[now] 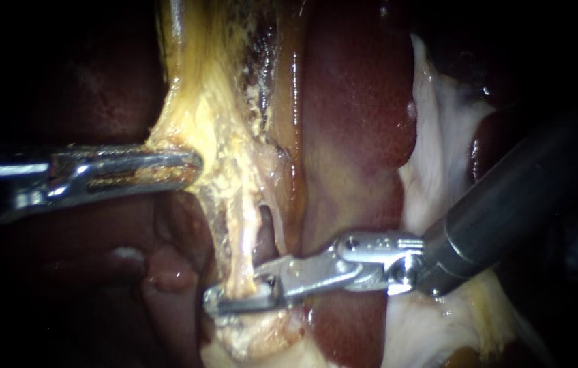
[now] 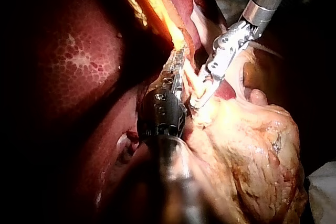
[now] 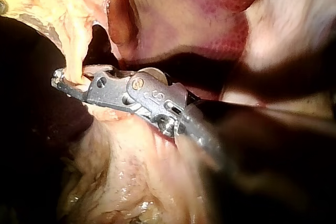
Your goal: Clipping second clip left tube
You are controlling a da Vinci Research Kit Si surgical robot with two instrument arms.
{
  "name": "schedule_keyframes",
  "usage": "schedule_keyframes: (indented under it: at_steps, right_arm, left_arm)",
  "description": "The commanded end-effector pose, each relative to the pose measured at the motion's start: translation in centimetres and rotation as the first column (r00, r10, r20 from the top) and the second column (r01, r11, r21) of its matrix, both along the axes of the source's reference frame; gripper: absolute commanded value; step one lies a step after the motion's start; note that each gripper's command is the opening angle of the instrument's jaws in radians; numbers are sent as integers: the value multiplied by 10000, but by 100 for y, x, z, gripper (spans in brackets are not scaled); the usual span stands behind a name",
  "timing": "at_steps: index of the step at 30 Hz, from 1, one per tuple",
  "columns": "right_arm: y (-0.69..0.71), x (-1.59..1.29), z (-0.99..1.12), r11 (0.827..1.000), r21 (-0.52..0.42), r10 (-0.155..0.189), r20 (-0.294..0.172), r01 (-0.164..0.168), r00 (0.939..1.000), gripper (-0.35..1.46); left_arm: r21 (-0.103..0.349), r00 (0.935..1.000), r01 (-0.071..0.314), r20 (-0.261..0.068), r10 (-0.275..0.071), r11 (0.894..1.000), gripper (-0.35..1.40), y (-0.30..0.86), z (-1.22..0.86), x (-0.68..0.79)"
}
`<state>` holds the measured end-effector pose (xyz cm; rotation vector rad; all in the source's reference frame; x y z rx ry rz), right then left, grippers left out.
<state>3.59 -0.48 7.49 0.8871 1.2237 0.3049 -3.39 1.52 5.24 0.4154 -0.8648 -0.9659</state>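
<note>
Yellow, crumbly fatty tissue (image 1: 214,116) runs down the middle of the endoscope view, wet and ragged. Lower down it narrows into two thin strands with a dark slit between them.

- Left tube (image 1: 240,262): yellowish, stringy cord.
- Right tube (image 1: 272,228): paler, pinkish, just beside the left one.
- Liver (image 1: 354,129): dark red, smooth, glossy. In the left wrist view its surface shows a fine honeycomb mottling.
- White membrane (image 1: 442,129): soft folded sheet lying against the liver, on the side away from the tubes.

Left instrument (image 1: 190,167): bright steel, lying nearly level, coming in from the left. Its long slotted jaws lie together and their tips pinch the edge of the fatty tissue, which tents toward them.

Right instrument (image 1: 221,298): the dark matte shaft slants down from the right, and the polished, pinned wrist bends to near level. Its slim jaws reach past the right tube to the left tube. They stand narrow, one on each side, both pressing on the tube at its lower end, just above a lumpy yellow mound. The right wrist view agrees: the cord drops between the jaws near their tips.
</note>
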Motion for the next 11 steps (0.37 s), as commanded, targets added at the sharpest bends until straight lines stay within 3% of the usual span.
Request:
schedule_keyframes:
  at_steps: [1, 11]
  right_arm:
    - [-2, 1, 2, 10000, 37, -58, -16, 58, 10000, -35]
    - [-3, 1, 3, 9999, 146, -74, 20, 73, 10000, -35]
  left_arm:
    - [2, 10000, -6, 4, 6, 10000, -35, 0, 0, 0]
    - [2, 10000, -10, 7, 10, 10000, -35, 1, 2, 1]
